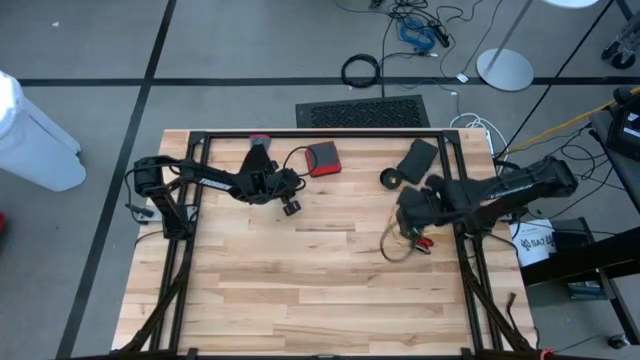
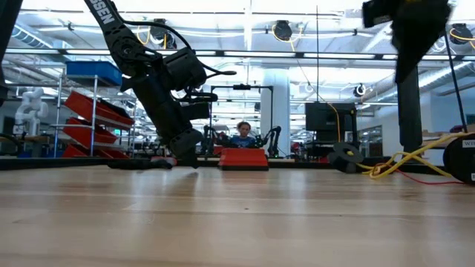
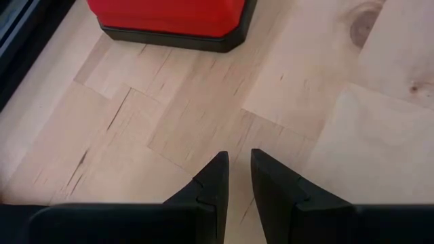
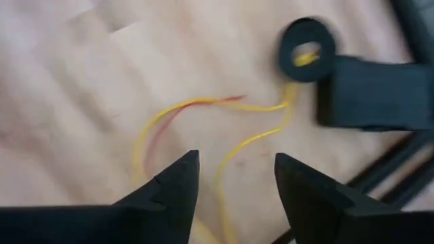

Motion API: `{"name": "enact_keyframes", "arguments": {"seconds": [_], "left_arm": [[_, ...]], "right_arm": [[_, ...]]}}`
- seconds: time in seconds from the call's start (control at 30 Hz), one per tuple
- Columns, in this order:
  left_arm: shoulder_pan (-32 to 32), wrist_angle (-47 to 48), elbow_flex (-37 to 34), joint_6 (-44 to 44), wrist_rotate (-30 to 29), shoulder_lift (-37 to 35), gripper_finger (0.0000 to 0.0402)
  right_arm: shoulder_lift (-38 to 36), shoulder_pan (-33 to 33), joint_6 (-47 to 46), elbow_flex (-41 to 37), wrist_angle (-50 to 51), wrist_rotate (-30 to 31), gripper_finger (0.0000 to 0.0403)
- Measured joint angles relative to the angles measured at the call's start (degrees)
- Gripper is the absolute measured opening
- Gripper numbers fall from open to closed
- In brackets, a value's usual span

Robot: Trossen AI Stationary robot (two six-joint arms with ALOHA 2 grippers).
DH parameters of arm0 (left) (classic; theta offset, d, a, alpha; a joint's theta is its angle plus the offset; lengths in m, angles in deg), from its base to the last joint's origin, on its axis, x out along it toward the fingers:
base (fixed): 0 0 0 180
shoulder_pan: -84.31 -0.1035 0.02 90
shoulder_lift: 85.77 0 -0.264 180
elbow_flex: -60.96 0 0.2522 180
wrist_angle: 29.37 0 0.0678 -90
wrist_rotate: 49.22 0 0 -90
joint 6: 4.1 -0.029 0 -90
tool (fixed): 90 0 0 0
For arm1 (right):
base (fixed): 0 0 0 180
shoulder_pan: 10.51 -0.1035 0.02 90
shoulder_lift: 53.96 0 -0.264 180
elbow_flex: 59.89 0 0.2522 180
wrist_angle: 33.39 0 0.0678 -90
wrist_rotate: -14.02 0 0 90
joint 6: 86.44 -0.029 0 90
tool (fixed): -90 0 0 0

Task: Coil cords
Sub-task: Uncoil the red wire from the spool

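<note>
Now right tool (image 4: 234, 179) wide above yellow cord (image 4: 254, 139); left tool (image 3: 234, 177) narrow, empty, near red case (image 3: 169, 20).

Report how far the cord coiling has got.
Done: nothing looks coiled; the yellow cord lies in loose loops on the table, running through a black ring. In hand: nothing; the right claw hangs open above it. Left: all the coiling. The left claw waits, empty, near a red box.
</note>
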Motion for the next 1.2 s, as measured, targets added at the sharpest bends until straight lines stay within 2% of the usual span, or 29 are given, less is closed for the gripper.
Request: {"name": "enact_keyframes", "arguments": {"seconds": [0.23, 0.4, 0.5, 0.83, 1.2], "left_arm": [[0.0, 0.0, 0.0, -0.01, 0.0, 0.0, 0.0071], [0.02, 0.0, 0.0, -0.01, 0.0, 0.0, 0.0071], [-0.01, 0.0, 0.0, 0.0, 0.0, 0.0, 0.0071], [-0.01, 0.0, 0.0, 0.0, 0.0, 0.0, 0.0071], [-0.01, 0.0, 0.0, -0.01, 0.0, 0.0, 0.0071]], "right_arm": [[0.01, -14.91, -14.66, 0.0, -0.85, -1.77, 0.016], [2.39, -25.08, -25.85, -0.35, -2.13, 2.06, 0.015], [5.08, -28.99, -29.0, -2.02, -3.22, 3.36, 0.0145], [13.63, -33.87, -36.1, -7.82, -3.76, 2.93, 0.0144], [16.22, -35.39, -39.79, -13.51, -4.65, 3.21, 0.0144]]}}
